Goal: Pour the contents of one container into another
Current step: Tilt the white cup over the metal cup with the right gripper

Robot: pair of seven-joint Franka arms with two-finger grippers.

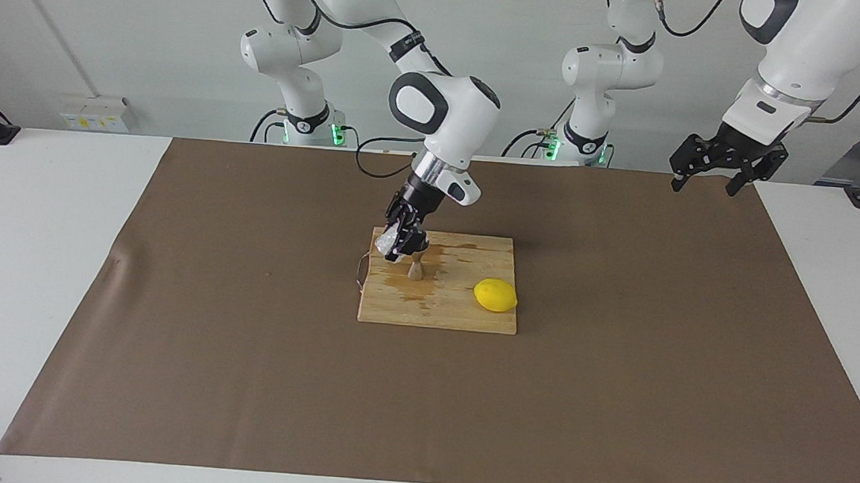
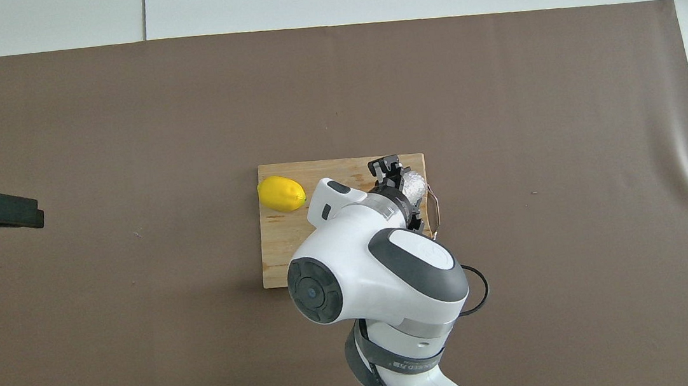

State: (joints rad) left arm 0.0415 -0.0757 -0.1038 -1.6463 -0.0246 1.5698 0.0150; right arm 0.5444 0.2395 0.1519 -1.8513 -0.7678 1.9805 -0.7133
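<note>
On the wooden cutting board stands the small metal jigger, upright. Just above its mouth, my right gripper is shut on the clear textured glass cup and holds it tilted toward the jigger. From overhead the cup shows beside the right gripper, and the arm hides the jigger. My left gripper hangs open and raised over the mat's edge at the left arm's end, waiting; its dark tip shows at the overhead view's edge.
A yellow lemon lies on the board toward the left arm's end. A dark wet stain spreads over the board around the jigger. A thin wire loop sticks out from the board's edge toward the right arm's end. A brown mat covers the table.
</note>
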